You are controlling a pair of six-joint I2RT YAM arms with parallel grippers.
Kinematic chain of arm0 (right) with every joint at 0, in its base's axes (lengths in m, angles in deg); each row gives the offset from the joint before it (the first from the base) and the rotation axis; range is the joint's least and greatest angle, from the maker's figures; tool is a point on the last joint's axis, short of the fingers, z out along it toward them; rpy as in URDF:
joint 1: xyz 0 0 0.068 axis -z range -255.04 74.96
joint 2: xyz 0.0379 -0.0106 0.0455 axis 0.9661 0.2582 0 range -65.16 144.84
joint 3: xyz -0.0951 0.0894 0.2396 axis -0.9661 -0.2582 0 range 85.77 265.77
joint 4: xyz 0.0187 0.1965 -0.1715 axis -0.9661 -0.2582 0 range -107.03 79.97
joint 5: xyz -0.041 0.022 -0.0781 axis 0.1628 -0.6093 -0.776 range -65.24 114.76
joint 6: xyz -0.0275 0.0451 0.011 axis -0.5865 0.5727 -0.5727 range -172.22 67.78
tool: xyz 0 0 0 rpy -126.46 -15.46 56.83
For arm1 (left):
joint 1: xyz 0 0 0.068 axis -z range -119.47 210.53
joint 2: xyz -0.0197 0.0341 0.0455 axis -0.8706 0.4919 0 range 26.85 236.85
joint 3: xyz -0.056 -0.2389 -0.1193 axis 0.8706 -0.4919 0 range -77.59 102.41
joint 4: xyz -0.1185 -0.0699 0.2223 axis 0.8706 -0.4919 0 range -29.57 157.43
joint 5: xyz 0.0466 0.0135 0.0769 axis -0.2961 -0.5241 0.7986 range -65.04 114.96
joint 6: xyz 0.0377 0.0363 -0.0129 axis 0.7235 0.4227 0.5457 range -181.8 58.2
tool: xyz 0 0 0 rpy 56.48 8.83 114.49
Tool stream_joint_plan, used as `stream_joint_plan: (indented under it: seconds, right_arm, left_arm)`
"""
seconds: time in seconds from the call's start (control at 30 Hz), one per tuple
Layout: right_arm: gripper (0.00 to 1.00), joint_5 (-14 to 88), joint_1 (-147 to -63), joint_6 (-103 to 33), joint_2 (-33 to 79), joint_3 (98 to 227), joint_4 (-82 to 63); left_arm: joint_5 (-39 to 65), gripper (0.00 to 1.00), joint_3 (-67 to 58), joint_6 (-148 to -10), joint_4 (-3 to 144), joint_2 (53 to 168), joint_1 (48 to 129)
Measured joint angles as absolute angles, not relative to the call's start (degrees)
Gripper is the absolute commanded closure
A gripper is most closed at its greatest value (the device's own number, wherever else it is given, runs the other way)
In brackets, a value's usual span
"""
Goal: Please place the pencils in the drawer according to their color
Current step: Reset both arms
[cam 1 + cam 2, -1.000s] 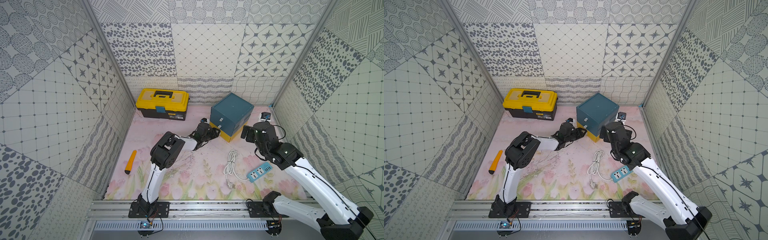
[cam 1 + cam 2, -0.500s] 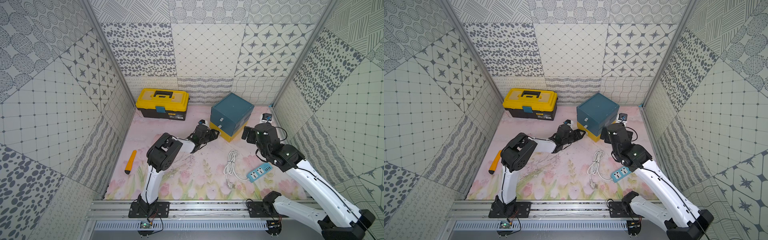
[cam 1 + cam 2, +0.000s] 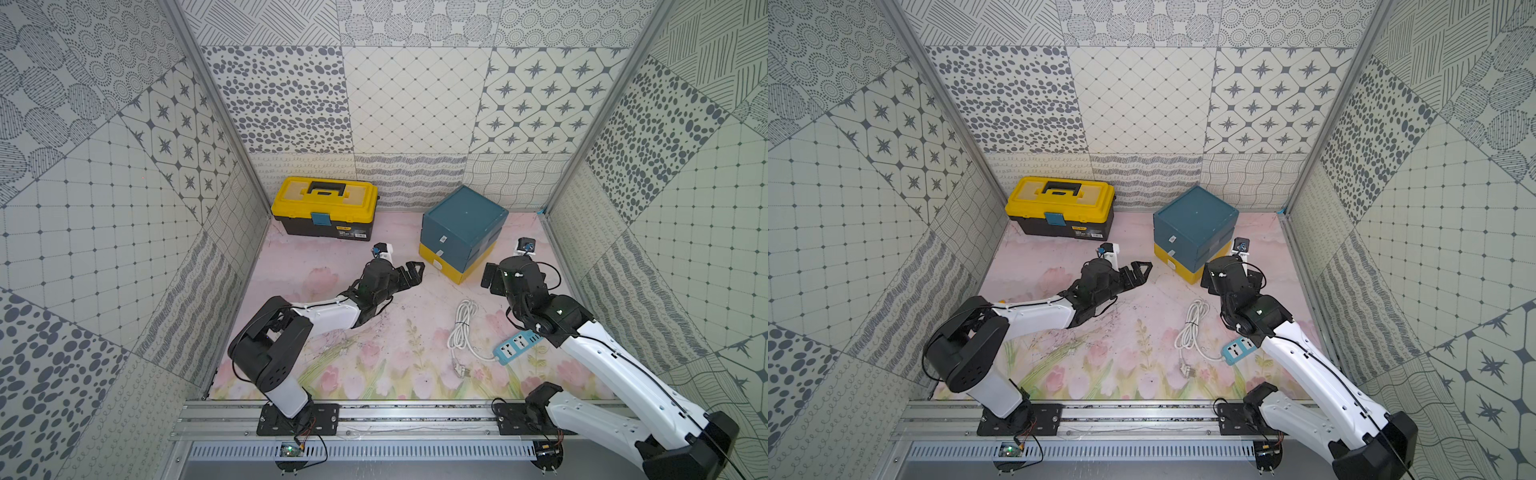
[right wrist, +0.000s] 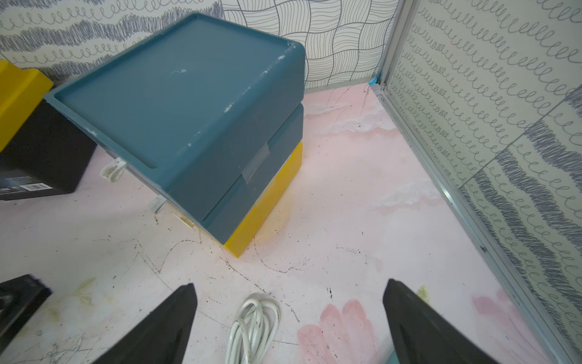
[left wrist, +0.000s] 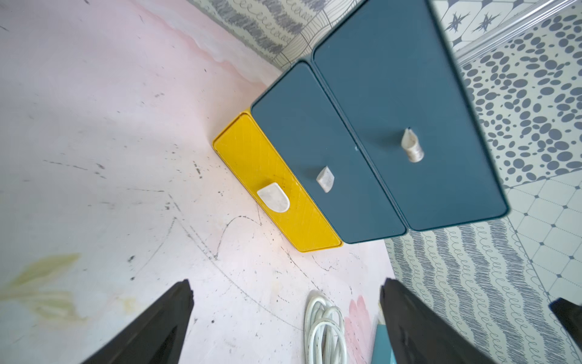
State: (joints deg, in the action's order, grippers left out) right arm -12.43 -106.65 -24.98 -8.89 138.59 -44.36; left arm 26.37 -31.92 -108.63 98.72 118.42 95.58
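The drawer (image 3: pixel 461 232) chest stands near the back of the worktop (image 3: pixel 374 365) with all three fronts flush, and I can't spot any pencils lying out, so I'd guess they are already sorted inside and the job is about finished. The left fingers (image 5: pixel 157 324) are spread wide and empty, aimed at the yellow bottom front, its white tab (image 5: pixel 273 197) a little ahead of the tips and untouched. The right fingers (image 4: pixel 163 324) are likewise apart and empty, low beside the chest's near corner and clear of it
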Motion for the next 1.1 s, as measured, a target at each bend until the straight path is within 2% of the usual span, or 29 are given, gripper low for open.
stream_joint_plan:
  seconds: [0.37, 0.63, 0.87, 1.1]
  right_arm:
    - [0.01, -11.5, -97.8, -27.7, -8.8, 130.5, -36.1]
    - [0.01, -9.5, -92.7, -32.8, -11.1, 123.5, -27.8]
    - [0.01, -6.1, -90.1, -35.6, -11.3, 119.1, -21.0]
    - [0.01, -2.8, -88.5, -39.0, -11.4, 113.4, -12.2]
  left_arm:
    - [38.3, 0.01, -41.1, -101.7, 84.0, 97.2, 89.7]
    - [48.2, 0.0, -45.2, -91.5, 77.8, 87.5, 85.4]
    - [52.6, 0.0, -53.3, -80.0, 82.7, 86.4, 80.7]
    - [51.9, 0.01, -60.0, -71.9, 94.1, 93.2, 74.4]
